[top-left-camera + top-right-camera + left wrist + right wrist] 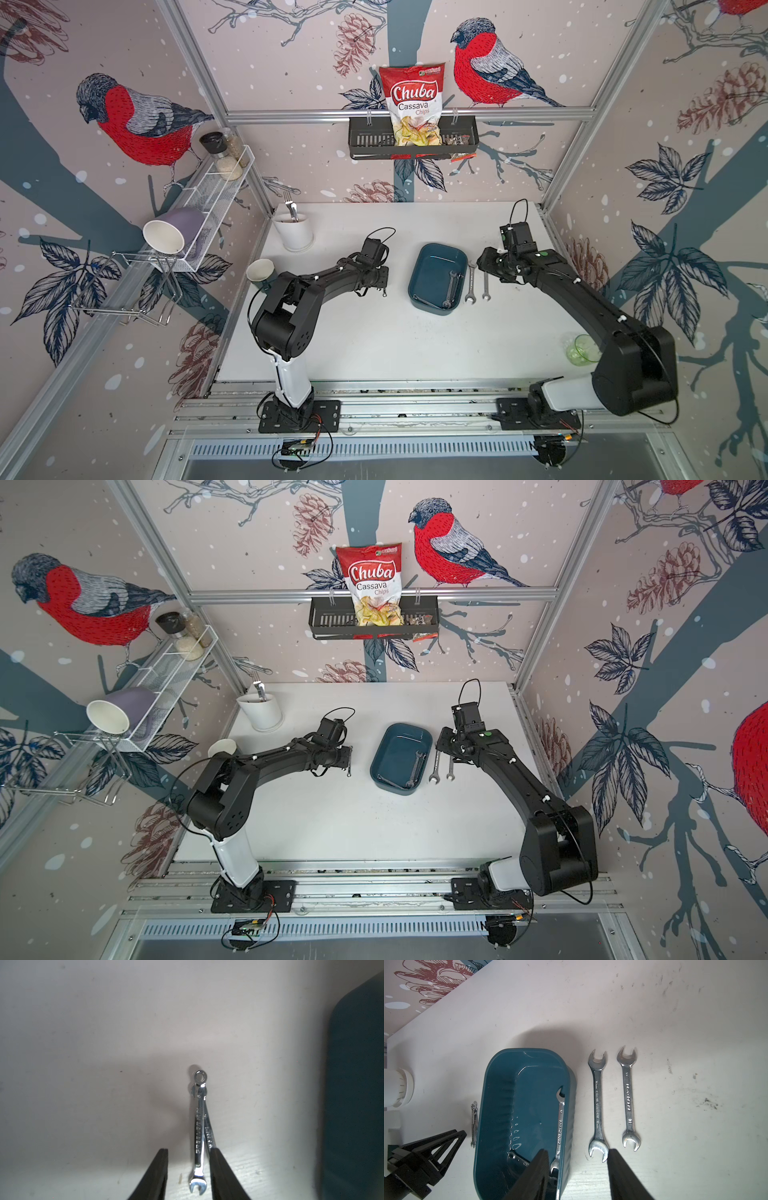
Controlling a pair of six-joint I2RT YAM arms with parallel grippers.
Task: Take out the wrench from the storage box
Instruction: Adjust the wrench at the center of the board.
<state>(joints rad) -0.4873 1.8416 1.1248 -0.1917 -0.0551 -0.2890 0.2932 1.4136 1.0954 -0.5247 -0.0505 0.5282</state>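
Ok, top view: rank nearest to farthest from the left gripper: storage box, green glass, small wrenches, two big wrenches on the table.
1. Small wrenches: just under the left gripper.
2. Storage box: just to its right.
3. Two big wrenches: beyond the box, on its right side.
4. Green glass: far right, near the front edge.

Centre of worktop (374, 340): storage box (436, 266). Inside, along its right wall: wrench (452, 286); across its near end: second wrench (518, 1158). Just right of the box, side by side on the worktop: inner spanner (471, 283), outer spanner (485, 285). Left of the box, under the left claw (189, 1149): small wrench pair (199, 1126), crossed. Back left: cutlery pot (296, 237); before it, cup (260, 271). Front right: glass (582, 351).
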